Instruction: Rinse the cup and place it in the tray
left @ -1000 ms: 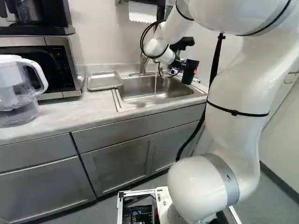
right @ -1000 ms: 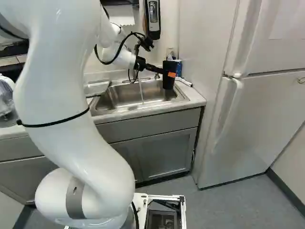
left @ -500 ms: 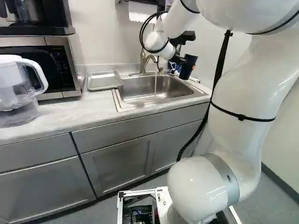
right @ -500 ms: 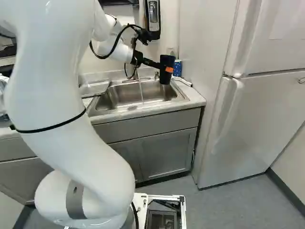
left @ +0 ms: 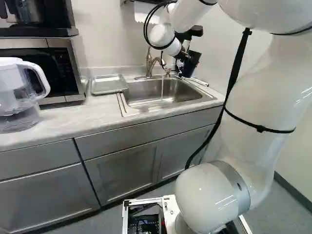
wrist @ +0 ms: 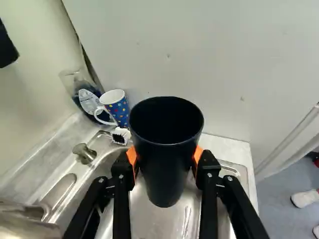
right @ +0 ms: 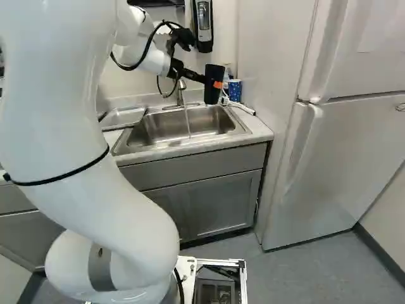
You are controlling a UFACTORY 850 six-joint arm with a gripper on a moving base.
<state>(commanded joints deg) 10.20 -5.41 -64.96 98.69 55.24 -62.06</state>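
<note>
Left of the sink [left: 151, 102] lies the tray [left: 108, 84], on the bench [left: 61, 119]. Into the sink falls the water [left: 162, 88]. Above the sink's right rear part, the end effector [wrist: 165, 155] grasps the cup [right: 214, 84] from two sides, its fingers apart by the cup's width. The cup is a little tilted, its mouth upward. Both water and tray are to its left, so I judge that the next move should go leftward; whether the rinsing is finished, I cannot tell. Behind the sink's right corner stands a mug [right: 235, 90].
</note>
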